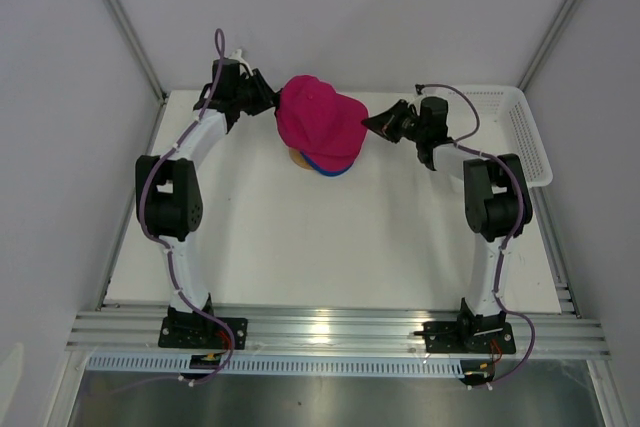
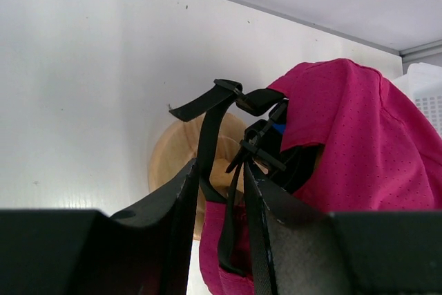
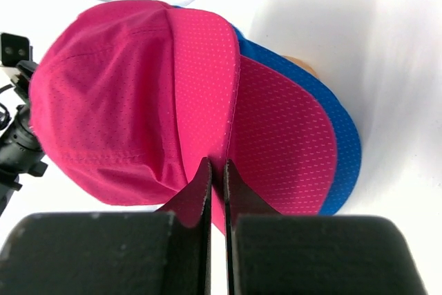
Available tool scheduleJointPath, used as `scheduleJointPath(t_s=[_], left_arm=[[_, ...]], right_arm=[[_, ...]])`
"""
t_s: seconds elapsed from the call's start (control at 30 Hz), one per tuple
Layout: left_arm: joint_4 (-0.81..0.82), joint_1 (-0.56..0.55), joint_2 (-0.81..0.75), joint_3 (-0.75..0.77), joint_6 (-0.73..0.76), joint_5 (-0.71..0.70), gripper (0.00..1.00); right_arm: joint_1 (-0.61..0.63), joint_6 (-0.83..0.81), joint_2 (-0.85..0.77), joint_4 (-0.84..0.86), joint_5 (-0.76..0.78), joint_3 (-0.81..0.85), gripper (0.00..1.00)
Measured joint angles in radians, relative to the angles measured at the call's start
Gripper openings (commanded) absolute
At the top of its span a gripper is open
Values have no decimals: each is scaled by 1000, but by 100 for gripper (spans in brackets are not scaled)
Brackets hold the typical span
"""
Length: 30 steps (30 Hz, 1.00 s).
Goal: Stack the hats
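A magenta-pink hat (image 1: pixel 320 119) sits on top of the stack on the tan wooden stand (image 1: pixel 297 156). Under it shows the blue hat (image 3: pixel 342 139). My left gripper (image 1: pixel 268 103) is at the top hat's back. In the left wrist view the left gripper (image 2: pixel 219 169) is part open around the pink rear edge (image 2: pixel 214 240) and black strap (image 2: pixel 207 129). My right gripper (image 1: pixel 375 125) is at the brim side. In the right wrist view the right gripper (image 3: pixel 215 167) is shut on the edge of the pink brim (image 3: pixel 204 81).
A white mesh basket (image 1: pixel 530 137) stands at the back right corner, just behind the right arm. White walls close in the table at the back and on both sides. The wooden stand (image 2: pixel 173 160) shows beneath the hats.
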Motion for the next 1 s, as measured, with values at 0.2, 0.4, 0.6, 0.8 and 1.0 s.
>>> scheduleJointPath(t_s=[0.2,0.4,0.6,0.8,1.0], left_arm=[[-19,-2,0,2,34,-33,35],[-42,-4,0,19,54,-55,35],[-56,-17,0,52,73,-68,35],[-70,-42,8,69,95,-93,34],[-90,-49,24,101,109,-120,34]], right_arm=[[2,33,59,66,-5,-21,0],[11,20,64,64,15,-24,0],[29,-14,64,37,55,-41,0],[64,-86,56,-40,141,-47,1],[90,-192,20,-161,245,-144,0]])
